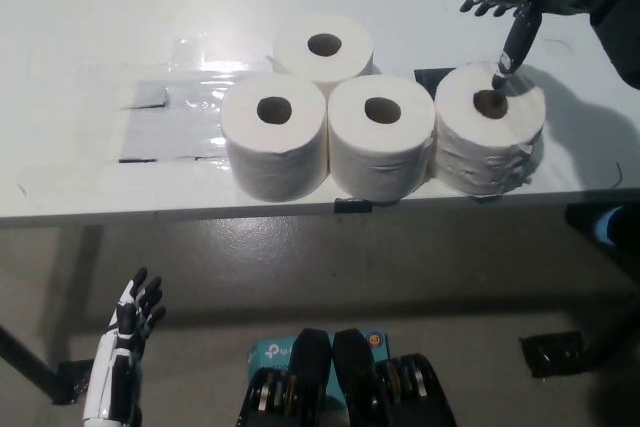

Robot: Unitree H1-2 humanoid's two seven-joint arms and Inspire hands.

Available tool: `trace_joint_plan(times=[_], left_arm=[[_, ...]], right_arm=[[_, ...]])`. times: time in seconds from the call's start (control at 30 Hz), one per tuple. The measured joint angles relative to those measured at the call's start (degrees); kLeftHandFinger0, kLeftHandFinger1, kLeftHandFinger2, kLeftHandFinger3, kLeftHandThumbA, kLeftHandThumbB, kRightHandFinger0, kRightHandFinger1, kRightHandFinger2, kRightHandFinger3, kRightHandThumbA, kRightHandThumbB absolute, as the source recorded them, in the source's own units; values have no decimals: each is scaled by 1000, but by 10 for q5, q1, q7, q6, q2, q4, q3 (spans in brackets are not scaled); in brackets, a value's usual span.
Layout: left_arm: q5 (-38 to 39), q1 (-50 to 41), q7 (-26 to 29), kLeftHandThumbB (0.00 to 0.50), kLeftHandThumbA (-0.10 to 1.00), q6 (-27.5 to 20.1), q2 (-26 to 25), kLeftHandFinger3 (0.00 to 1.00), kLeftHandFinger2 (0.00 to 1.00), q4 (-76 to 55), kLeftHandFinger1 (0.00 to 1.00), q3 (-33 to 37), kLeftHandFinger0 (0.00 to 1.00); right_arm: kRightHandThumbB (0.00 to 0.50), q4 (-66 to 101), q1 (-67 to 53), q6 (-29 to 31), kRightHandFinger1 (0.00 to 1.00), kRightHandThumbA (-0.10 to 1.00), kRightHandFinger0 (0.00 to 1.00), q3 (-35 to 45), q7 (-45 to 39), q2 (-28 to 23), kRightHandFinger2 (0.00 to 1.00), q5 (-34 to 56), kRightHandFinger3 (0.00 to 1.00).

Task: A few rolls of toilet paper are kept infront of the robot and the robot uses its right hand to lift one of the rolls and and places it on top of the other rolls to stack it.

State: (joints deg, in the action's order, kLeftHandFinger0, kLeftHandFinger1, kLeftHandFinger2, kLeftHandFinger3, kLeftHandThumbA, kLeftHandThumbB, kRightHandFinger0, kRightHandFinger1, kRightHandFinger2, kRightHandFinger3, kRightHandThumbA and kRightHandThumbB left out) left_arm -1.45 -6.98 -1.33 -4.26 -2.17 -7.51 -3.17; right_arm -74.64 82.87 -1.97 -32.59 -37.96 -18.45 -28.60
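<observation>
— Now, what is seen around the rolls on the table [90,187]?

— Four rolls are set near the front edge. A front row of three is formed by the left roll [274,134], the middle roll [381,137] and the right roll [491,127], each touching its neighbour; the back roll [323,46] is placed behind the first two, in the gap between them. Clear plastic sheeting [165,112] is laid flat on the table to the left of the rolls, and a dark patch [430,78] is seen between the middle and right rolls.

— And the hands?

— The right hand [510,5] is held above the right roll, fingers spread apart, with one finger pointed down at the rim of the roll's core hole; nothing is gripped. The left hand [135,319] is hung low at the lower left, below the table edge, fingers loosely apart and holding nothing.

— Any writing?

— A teal box [272,355] on the floor is marked "tp-link".

— Open room?

— Bare table is seen behind the rolls and toward the far left corner; the front row sits close to the front edge.
</observation>
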Motion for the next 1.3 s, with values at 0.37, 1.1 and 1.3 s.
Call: trace_joint_plan(times=[0.37, 1.1, 1.3], left_arm=[[1, -1, -1, 192, 1000, 0, 0, 1000, 1000, 0, 1000, 0, 1000], [1, -1, -1, 223, 1000, -2, 0, 1000, 1000, 0, 1000, 0, 1000], [1, 0, -1, 226, 1000, -3, 0, 1000, 1000, 0, 1000, 0, 1000]], right_arm=[[387, -1, -12, -1, 1000, 961, 1000, 2, 6, 2, 1000, -1, 1000], [382, -19, -16, -2, 1000, 858, 1000, -8, 6, 19, 1000, -12, 1000], [431, -21, -34, -3, 1000, 876, 1000, -4, 13, 36, 1000, -15, 1000]])
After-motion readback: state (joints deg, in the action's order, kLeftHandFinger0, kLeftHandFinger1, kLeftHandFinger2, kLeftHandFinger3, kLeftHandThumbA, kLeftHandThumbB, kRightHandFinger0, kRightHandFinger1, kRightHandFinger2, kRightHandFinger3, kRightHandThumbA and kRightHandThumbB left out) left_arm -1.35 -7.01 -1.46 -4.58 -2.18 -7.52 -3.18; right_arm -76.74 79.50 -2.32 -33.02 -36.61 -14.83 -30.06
